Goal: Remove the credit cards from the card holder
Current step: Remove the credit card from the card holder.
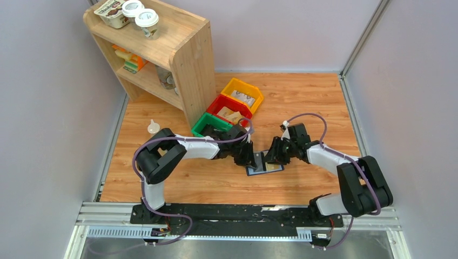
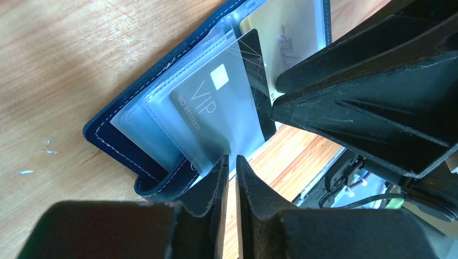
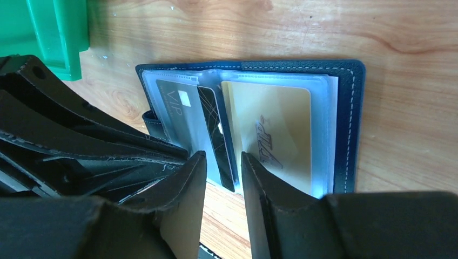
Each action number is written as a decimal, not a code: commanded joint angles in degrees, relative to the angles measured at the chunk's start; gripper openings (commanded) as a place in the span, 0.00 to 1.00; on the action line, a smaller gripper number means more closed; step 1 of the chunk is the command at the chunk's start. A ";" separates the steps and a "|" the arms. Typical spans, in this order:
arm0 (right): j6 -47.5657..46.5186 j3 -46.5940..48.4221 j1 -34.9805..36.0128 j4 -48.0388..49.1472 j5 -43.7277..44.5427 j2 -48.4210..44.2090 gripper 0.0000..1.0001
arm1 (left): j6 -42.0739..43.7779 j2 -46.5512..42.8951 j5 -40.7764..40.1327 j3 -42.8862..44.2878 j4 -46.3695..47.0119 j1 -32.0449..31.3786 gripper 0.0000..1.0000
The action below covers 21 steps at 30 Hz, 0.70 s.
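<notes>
The navy card holder [image 1: 264,164] lies open on the wooden table between both grippers. It shows in the left wrist view [image 2: 119,140] and the right wrist view [image 3: 345,108]. Its clear sleeves hold a dark VIP card [image 2: 216,108] [image 3: 178,102], with a black end showing, and a gold card [image 2: 281,27] [image 3: 275,129]. My left gripper [image 1: 253,157] [image 2: 231,157] has its jaws almost together, tips at the sleeve's lower edge. My right gripper [image 1: 270,157] [image 3: 222,155] is open, its tips on either side of the dark card's black end.
Green [image 1: 210,124], red [image 1: 229,110] and yellow [image 1: 243,93] bins stand in a row behind the left gripper; the green bin also shows in the right wrist view [image 3: 48,32]. A wooden shelf [image 1: 162,54] stands at the back left. A small white object [image 1: 154,127] lies near it.
</notes>
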 commanded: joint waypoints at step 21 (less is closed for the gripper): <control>3.09 -6.85 -3.76 17.56 -10.98 2.81 0.04 | -3.30 0.05 0.58 -7.44 5.28 2.57 0.09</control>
